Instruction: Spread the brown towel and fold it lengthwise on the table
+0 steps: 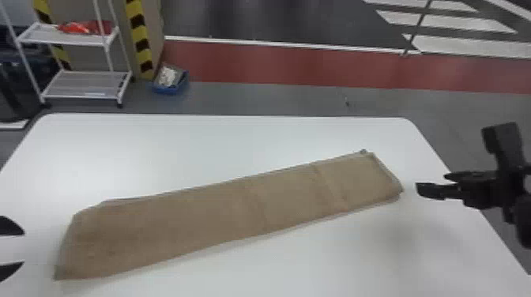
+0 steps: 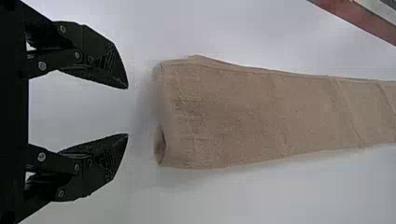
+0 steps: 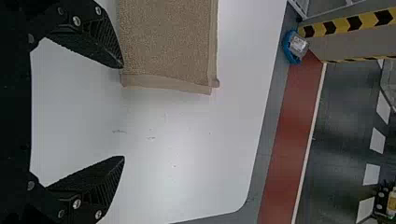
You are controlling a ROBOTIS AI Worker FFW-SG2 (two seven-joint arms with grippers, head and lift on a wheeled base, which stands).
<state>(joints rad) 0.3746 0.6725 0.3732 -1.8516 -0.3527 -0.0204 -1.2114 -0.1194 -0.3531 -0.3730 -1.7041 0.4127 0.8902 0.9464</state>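
The left hand (image 1: 23, 248) has its two fingers spread, with nothing between them, their tips pointing at the near end of the brown towel (image 1: 221, 217) but apart from it. The right hand (image 1: 431, 183) is spread as well and empty — it lies beyond the towel's other end, near it in the head view. Between the two hands the towel lies folded lengthwise into a long strip, running aslant over the white table (image 1: 276, 138), its left end nearer the robot and its right end farther off. At the left end the layers bulge apart in a small loop (image 2: 160, 147); at the right end a lower layer shows past the upper one — a thin margin along the edge, with a little nub (image 1: 364, 151) at the far corner. Past the table's far edge stand a white shelf cart (image 1: 85, 83) holding something red (image 1: 81, 27), a column with yellow-and-black stripes (image 1: 138, 35), and a blue bin (image 1: 170, 90) on the grey floor, before a red band (image 1: 316, 65).
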